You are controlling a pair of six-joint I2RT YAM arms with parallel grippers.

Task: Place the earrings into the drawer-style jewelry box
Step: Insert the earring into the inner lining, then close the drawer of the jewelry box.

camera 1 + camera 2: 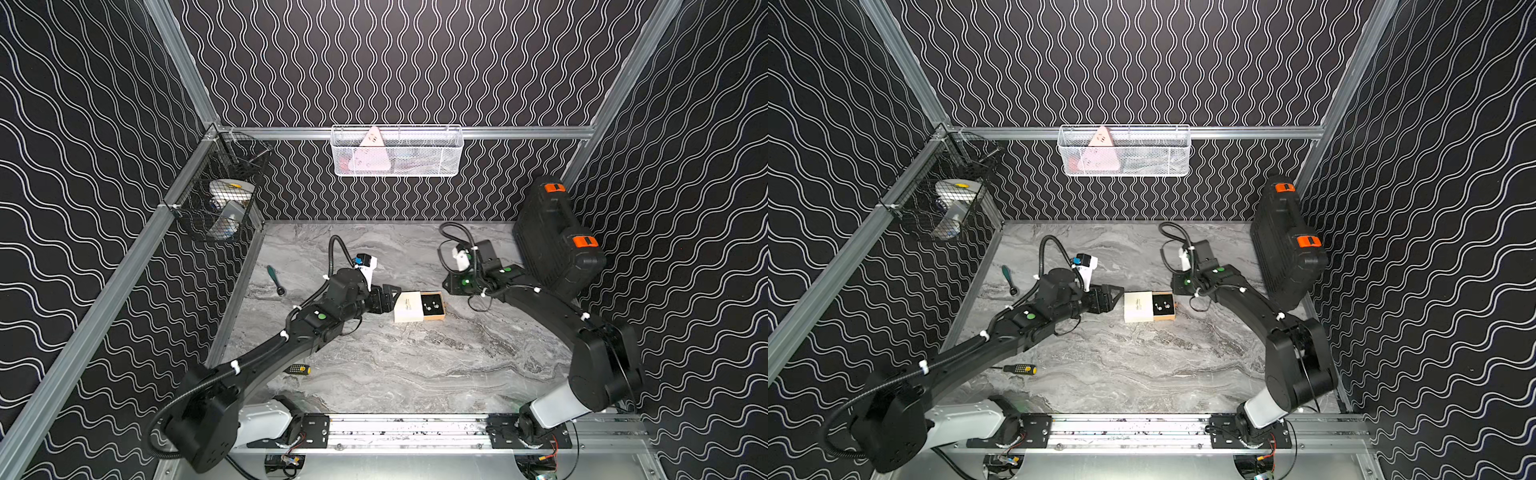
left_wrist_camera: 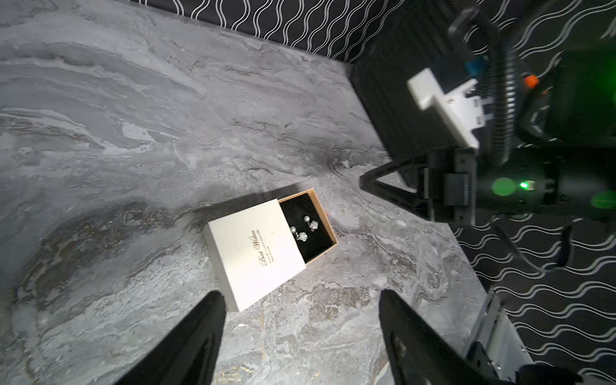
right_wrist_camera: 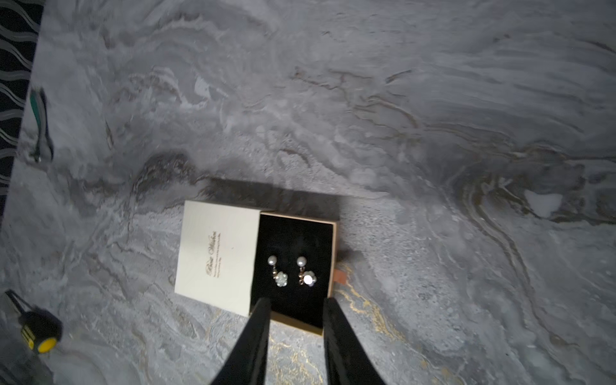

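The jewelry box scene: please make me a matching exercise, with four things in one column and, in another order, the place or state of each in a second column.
Things
1. earrings
2. drawer-style jewelry box
3. black case
4. left gripper

Places or states
A. stands on its edge at the far right of the table
B. fingers wide apart, holding nothing
C. lie side by side on the black lining of the tray
D. lies flat on the table, tray pulled partly out

Pairs: 1-C, 2-D, 3-A, 4-B
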